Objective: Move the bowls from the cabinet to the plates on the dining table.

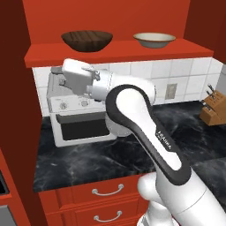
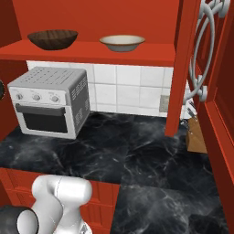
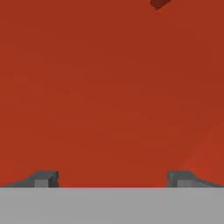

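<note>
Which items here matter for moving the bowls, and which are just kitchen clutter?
Job items:
- wooden bowl on the cabinet shelf
- cream bowl on the same shelf
- open gripper, facing a red surface

Clutter:
- toaster oven on the counter
- knife block

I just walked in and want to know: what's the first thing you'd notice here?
The red cabinet, and on its shelf a dark wooden bowl on the left beside a cream bowl. Below them, a white toaster oven stands on the black marble counter.
</note>
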